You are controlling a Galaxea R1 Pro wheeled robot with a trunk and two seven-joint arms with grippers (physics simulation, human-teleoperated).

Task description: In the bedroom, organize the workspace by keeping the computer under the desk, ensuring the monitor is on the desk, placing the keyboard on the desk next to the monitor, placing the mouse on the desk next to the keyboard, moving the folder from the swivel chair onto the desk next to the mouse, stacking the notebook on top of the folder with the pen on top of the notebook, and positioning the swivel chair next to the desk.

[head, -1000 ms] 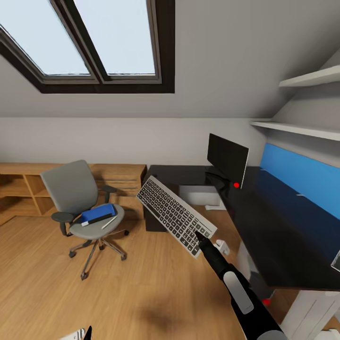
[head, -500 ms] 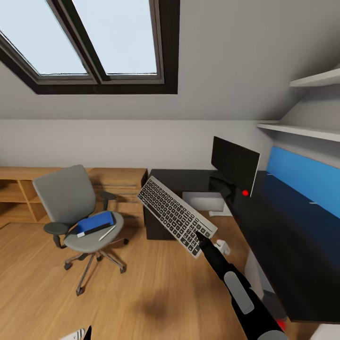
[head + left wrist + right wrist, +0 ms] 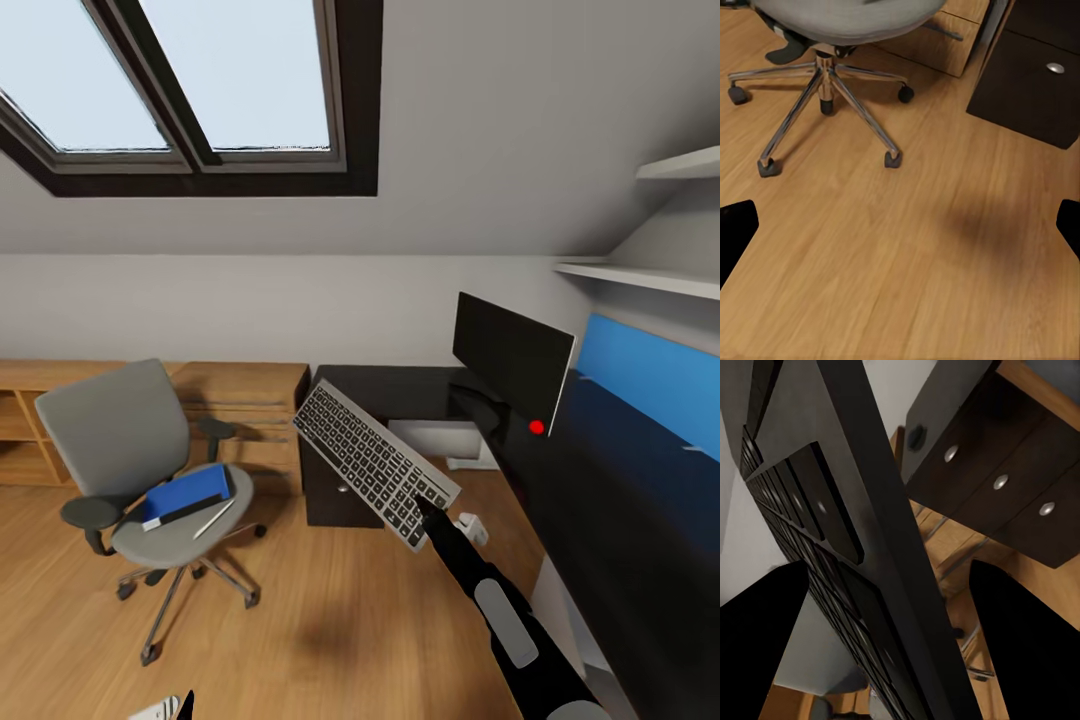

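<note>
Bare wooden floor (image 3: 300, 620) lay open between the black bench (image 3: 600, 500), bearing the monitor (image 3: 510, 360), and the swivel chair (image 3: 130, 450) carrying folder (image 3: 185, 494) and pen (image 3: 213, 519), while the right jaws (image 3: 425, 503) clamped the raised, tilted keyboard (image 3: 375, 462); the left jaws (image 3: 900, 225) gaped empty.

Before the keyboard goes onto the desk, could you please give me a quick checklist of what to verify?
1. Right end effector holds keyboard by one end: ok.
2. Monitor upright on desk: ok.
3. Bare desk surface beside monitor: ok.
4. Keyboard level: not ok, tilted.
5. Left end effector free: ok, open over floor.
6. Folder off swivel chair: not ok.
</note>
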